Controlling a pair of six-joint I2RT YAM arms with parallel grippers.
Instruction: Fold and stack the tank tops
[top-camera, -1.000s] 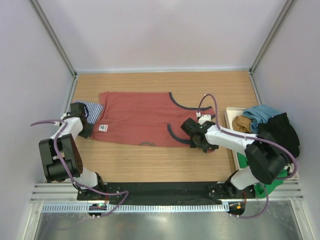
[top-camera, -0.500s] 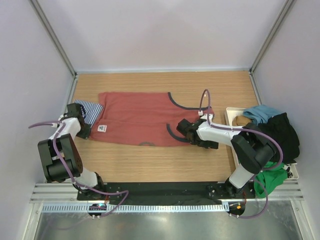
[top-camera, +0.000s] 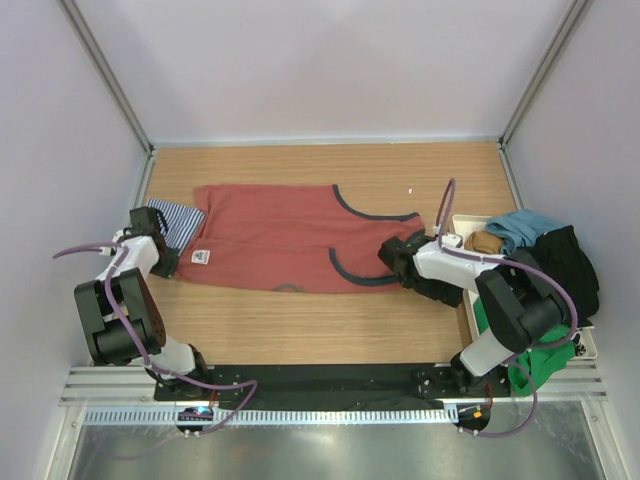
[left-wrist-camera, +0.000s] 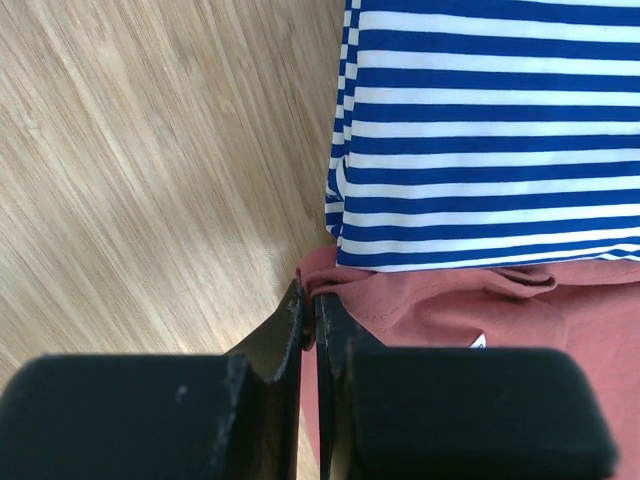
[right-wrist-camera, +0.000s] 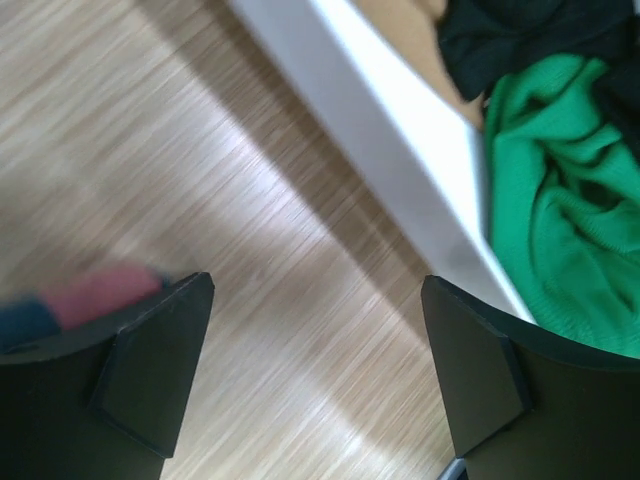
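Note:
The rust-red tank top (top-camera: 280, 238) lies spread flat across the middle of the table, its dark-trimmed straps pointing right. The navy-and-white striped tank top (top-camera: 178, 220) lies against its left end. My left gripper (top-camera: 172, 264) is shut on the red top's near-left corner; in the left wrist view the left gripper (left-wrist-camera: 310, 322) pinches the red top (left-wrist-camera: 450, 315) just below the striped top (left-wrist-camera: 480, 130). My right gripper (top-camera: 393, 260) stands open at the strap end. In its wrist view the right gripper (right-wrist-camera: 315, 350) holds only bare wood, with the red top (right-wrist-camera: 100, 292) beside the left finger.
A white tray (top-camera: 462, 222) at the right edge holds a heap of clothes: blue (top-camera: 520, 228), brown (top-camera: 485, 243), black (top-camera: 565, 265) and green (top-camera: 540, 362). The tray's rim (right-wrist-camera: 380, 140) and the green cloth (right-wrist-camera: 570, 200) lie close past my right fingers. Enclosure walls surround the table.
My right gripper has drawn back to the right, off the red top's lower strap toward the tray, and its jaws have stayed wide open. The left gripper has stayed shut on the corner.

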